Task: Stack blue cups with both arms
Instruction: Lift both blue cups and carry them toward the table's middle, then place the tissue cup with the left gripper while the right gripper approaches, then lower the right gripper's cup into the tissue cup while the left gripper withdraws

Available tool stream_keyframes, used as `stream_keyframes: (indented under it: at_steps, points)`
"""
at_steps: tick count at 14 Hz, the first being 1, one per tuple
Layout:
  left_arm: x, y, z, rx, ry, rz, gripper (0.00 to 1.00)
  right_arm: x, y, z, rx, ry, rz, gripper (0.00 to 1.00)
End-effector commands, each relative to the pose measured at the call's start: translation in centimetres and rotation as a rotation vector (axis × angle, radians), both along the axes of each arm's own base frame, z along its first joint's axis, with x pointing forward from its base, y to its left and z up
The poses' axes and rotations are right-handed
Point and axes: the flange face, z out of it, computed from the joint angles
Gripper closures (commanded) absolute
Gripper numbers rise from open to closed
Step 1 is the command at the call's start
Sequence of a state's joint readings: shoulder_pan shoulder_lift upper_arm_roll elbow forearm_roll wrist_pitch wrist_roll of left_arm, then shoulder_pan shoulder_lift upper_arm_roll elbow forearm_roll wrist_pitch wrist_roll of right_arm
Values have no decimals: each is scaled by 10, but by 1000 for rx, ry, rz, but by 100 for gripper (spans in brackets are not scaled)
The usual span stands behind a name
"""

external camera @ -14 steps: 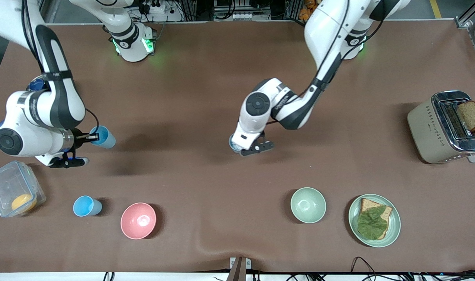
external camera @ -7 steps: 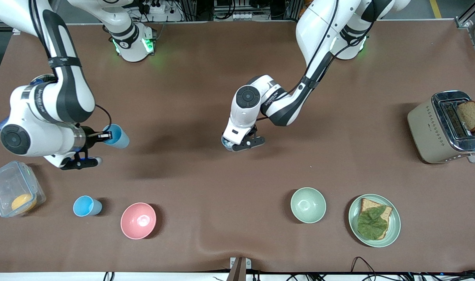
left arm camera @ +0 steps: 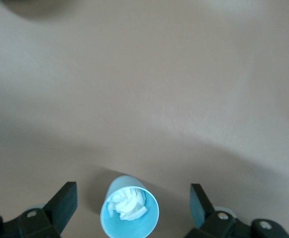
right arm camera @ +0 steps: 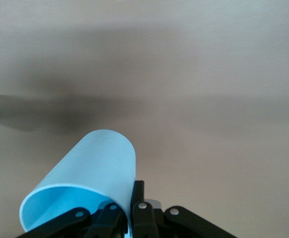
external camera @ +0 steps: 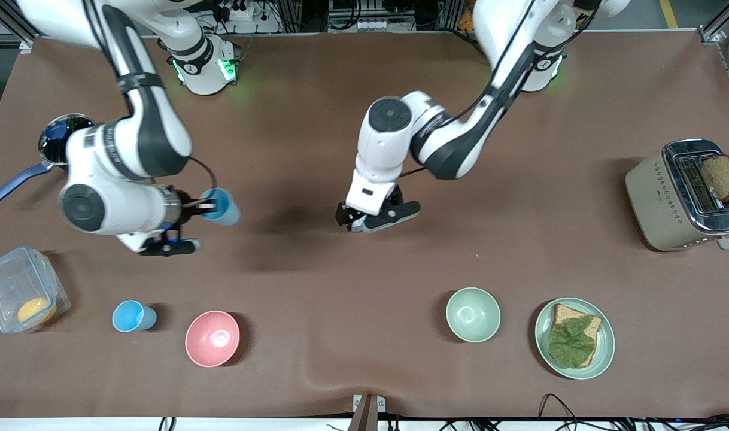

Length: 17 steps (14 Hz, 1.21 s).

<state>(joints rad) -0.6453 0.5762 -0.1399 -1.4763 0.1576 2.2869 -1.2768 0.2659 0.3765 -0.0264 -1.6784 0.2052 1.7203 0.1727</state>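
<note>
Over mid-table, we see the left gripper [left arm camera: 133, 206] now spread wide above the cup [left arm camera: 130, 207] standing between its fingers — released — while the right gripper [external camera: 192, 207] has carried its pinched cup [external camera: 220, 207] closer; a third cup [external camera: 133, 315] waits beside the pink bowl [external camera: 212, 338].

Bright overhead light, soft arm shadows, blurry wrist views
</note>
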Motion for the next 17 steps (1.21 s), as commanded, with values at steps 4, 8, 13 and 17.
stream_keyframes:
  at_steps: [4, 8, 13, 17]
  points:
    - [36, 80, 83, 36, -76, 90, 0, -6, 130, -33, -26, -7, -209, 100]
    - [48, 146, 122, 146, -19, 31, 0, -20, 202, -34, -54, -9, -329, 100]
    - [55, 222, 166, 211, 52, -167, 0, -36, 260, -46, -81, 0, -386, 100]
    - [62, 261, 171, 242, 105, -291, 0, -33, 267, -57, -32, 9, -426, 100]
